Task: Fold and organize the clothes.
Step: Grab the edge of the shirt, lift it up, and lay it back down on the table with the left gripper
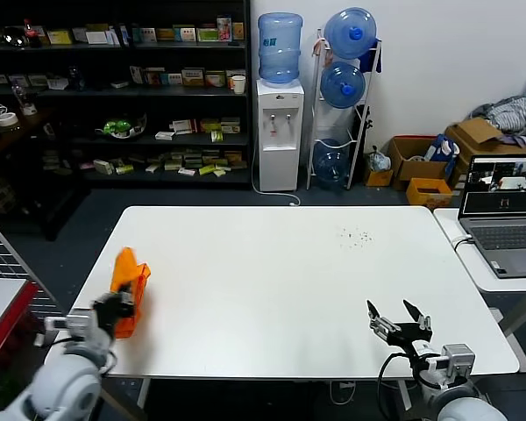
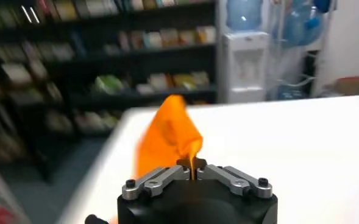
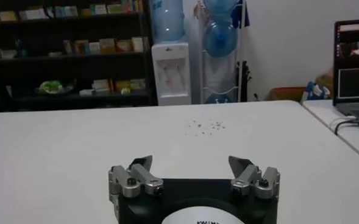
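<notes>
From the head view, your left gripper (image 1: 121,307) was at the table's (image 1: 280,281) left edge, pinching the orange shirt (image 1: 129,276), which stood bunched up above it. Your right gripper (image 1: 401,317) waited over the near right edge, fingers spread and empty.

In the left wrist view, the jaws were clamped on a fold of the shirt (image 2: 170,137).

In the right wrist view, the fingers (image 3: 139,170) stood wide apart over bare table.
</notes>
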{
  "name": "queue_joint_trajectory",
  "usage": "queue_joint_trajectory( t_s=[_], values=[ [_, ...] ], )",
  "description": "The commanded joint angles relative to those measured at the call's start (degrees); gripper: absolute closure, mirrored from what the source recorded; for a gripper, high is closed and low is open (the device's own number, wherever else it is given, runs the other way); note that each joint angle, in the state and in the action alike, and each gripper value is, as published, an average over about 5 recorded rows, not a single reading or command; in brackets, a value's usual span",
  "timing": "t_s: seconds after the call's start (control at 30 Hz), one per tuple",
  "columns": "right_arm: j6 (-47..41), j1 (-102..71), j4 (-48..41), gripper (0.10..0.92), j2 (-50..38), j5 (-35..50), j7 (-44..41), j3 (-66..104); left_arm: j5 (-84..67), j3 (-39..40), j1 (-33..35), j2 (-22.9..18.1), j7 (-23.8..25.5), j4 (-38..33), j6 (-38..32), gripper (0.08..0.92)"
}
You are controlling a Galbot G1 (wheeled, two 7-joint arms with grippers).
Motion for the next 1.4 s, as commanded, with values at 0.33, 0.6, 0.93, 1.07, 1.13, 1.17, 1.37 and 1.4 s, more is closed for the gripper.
queue_joint_trajectory(
  t_s=[0.33, 0.6, 0.93, 1.07, 1.13, 1.17, 1.37, 1.4],
  values=[
    [-0.13, -7.59, 3.58, 0.203, 5.38, -1.69, 0.33, 6.41, -7.83, 38.38, -32.65, -44.19, -6.71, 25.99, 4.72, 0.888],
    [-0.21, -6.05, 2.36, 0.203, 5.29, -1.58, 0.41, 4.76, -5.04, 38.33, -31.94, -44.06, -6.50, 26.48, 4.10, 0.888],
    [-0.20, -5.46, 2.00, 0.203, 4.46, -1.26, 0.38, 4.12, -2.20, 36.61, -31.90, -45.85, -6.85, 28.57, 3.29, 0.888],
    [-0.18, -5.32, 1.89, 0.203, 4.33, -1.22, 0.33, 3.87, -1.81, 35.73, -32.31, -46.45, -6.92, 29.24, 3.19, 0.888],
    [-0.18, -5.21, 1.86, 0.203, 4.34, -1.24, 0.32, 3.64, -1.70, 35.77, -32.30, -46.56, -7.02, 29.29, 3.22, 0.888],
    [-0.19, -5.16, 1.85, 0.203, 4.36, -1.25, 0.31, 3.54, -1.69, 35.86, -32.22, -46.55, -7.03, 29.23, 3.24, 0.888],
    [0.29, -5.24, 1.77, 0.203, 4.60, -1.68, -0.82, 3.52, -1.77, 35.89, -31.09, -46.03, -6.13, 27.06, 3.32, 0.888],
    [0.43, -5.25, 1.79, 0.203, 4.61, -1.88, -1.27, 3.56, -1.86, 35.73, -30.80, -45.80, -5.93, 26.01, 3.29, 0.885]
  ],
)
